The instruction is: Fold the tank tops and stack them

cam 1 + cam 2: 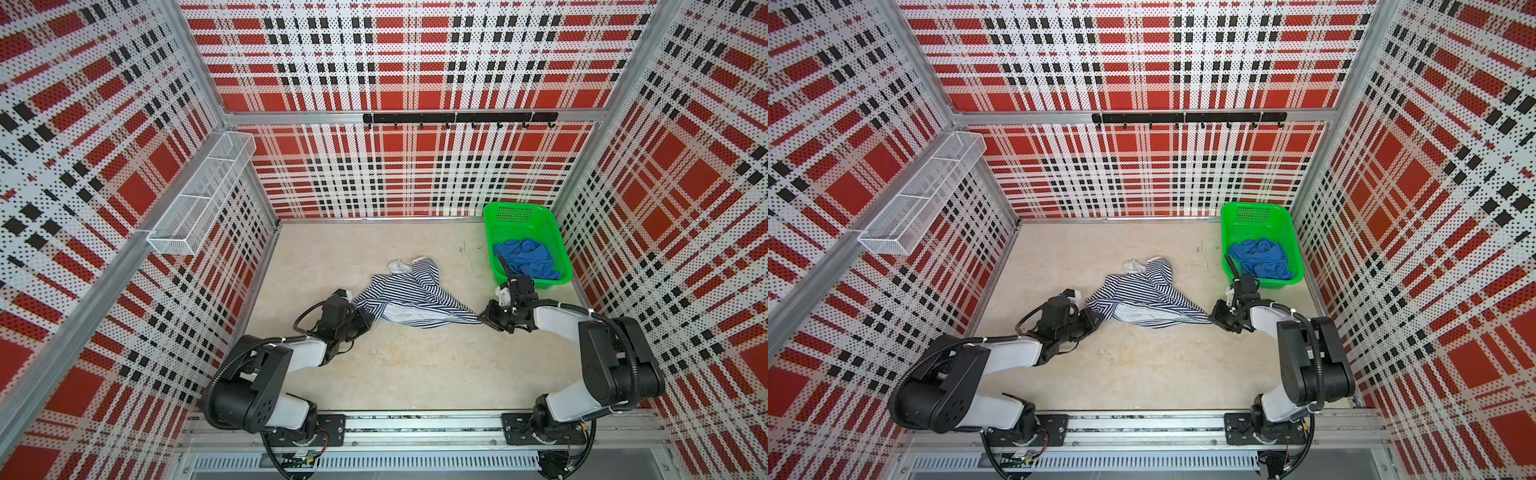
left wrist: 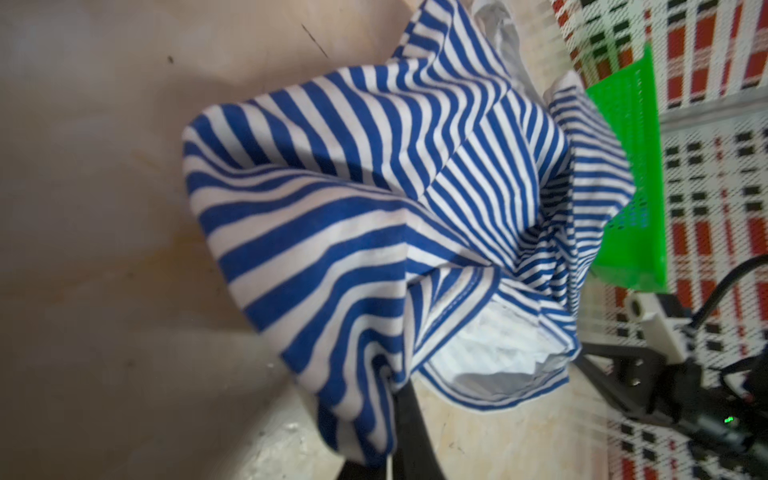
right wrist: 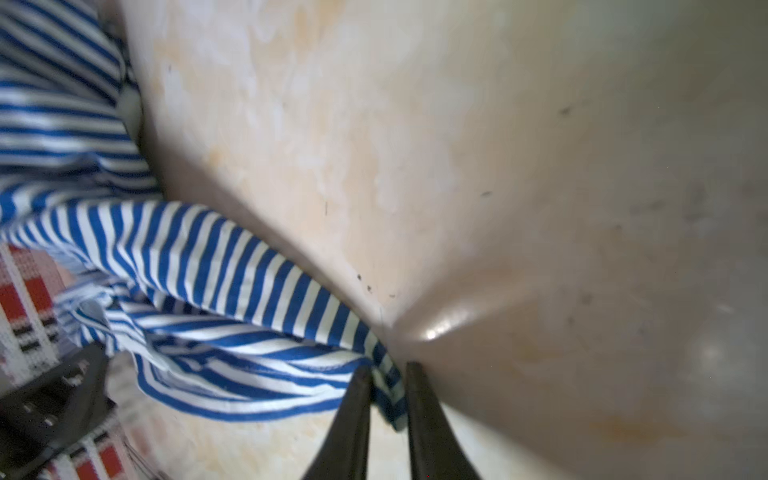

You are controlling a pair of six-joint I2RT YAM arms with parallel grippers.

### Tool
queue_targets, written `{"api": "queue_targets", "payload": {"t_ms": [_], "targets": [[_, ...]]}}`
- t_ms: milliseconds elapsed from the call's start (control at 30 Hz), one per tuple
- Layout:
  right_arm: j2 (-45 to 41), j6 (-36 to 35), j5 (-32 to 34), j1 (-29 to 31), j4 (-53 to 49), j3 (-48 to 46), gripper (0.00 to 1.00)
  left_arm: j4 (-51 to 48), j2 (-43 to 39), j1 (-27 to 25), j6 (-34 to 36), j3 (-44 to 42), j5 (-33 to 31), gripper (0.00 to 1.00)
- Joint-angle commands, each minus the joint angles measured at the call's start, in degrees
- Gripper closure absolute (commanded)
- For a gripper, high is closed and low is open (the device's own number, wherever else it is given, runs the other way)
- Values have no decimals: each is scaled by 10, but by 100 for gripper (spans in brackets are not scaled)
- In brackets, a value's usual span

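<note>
In both top views the soft tank top with thin navy-and-white stripes and white trim [image 1: 415,297] lies crumpled at the centre of the pale beige tabletop [image 1: 415,374]. The plain royal blue tank top [image 1: 525,259] sits bunched inside the green plastic mesh basket [image 1: 515,214] toward the right of the frame, by the back wall. The left gripper [image 1: 362,319] meets the striped cloth's left-hand corner with its jaws clenched. The left wrist view shows fabric gathered and draped over a dark finger [image 2: 409,419], so it appears to have hold of that hem. The right gripper [image 3: 388,374] is closed on the opposite corner, a narrow striped tip pinched between its two fingers. The garment looks light, limp and thin. It will likely sag, wrinkle and drag along the table rather than keep any shape, and a shallow pinch on a tip could slip out. The best holds are probably the stitched hem corners or the trimmed strap edges, where doubled cloth gives the jaws more to bite. Pulling the two holds apart should flatten the body before any fold.
</note>
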Motion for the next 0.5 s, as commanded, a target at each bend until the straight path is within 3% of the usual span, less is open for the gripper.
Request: {"api": "queue_targets", "payload": {"t_ms": [0,167,467], "targets": [[-33,3,2,3,-13,-12,99,-13,-35,7,-1,16,21,100],[-69,-15,31,3,-65,27,100,-116,-98,29,31,58,22,100],[-109,-100,89,2,-171,223,100,-327,-167,104,143,255,27,100]]}}
